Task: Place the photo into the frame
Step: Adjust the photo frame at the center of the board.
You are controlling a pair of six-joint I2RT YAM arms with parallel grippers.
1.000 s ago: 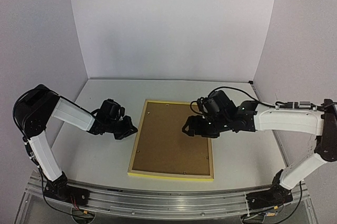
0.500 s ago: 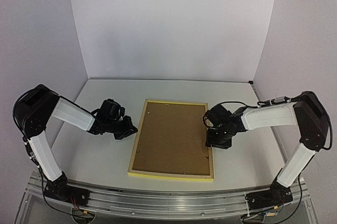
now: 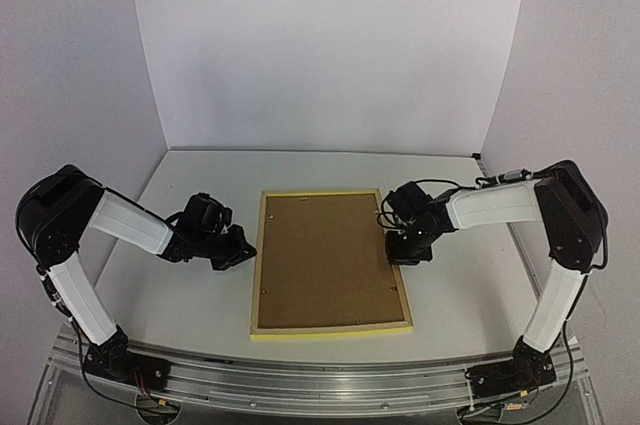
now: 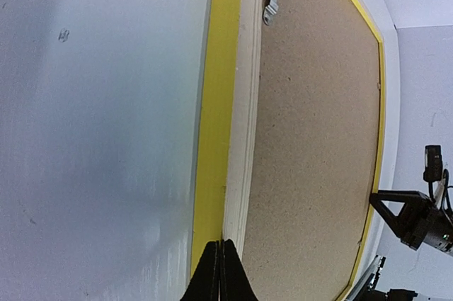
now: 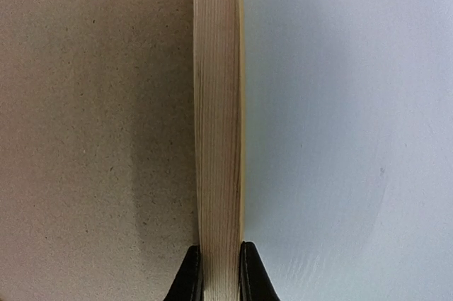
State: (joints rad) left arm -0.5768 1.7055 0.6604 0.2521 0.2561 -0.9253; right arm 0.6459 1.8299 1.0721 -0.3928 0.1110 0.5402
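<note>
The frame (image 3: 258,263) lies face down mid-table, yellow wooden edges round a brown backing board (image 3: 325,260). My right gripper (image 3: 404,249) is shut on the frame's right rail; in the right wrist view the pale wood rail (image 5: 218,103) runs up from between the two black fingertips (image 5: 188,273) of the gripper (image 5: 219,250). My left gripper (image 3: 243,248) is shut with nothing between its fingers, its tips (image 4: 221,244) at the frame's left rail (image 4: 216,103). The photo is out of view.
A small metal clip (image 4: 270,7) sits on the backing board (image 4: 311,138) near the far rail. White walls close in the table at the back and both sides. The right arm (image 4: 417,219) shows beyond the frame's right side.
My right gripper came off the backing board to the frame's right rail and closed on it. The frame has turned a little. The left gripper stayed shut.
</note>
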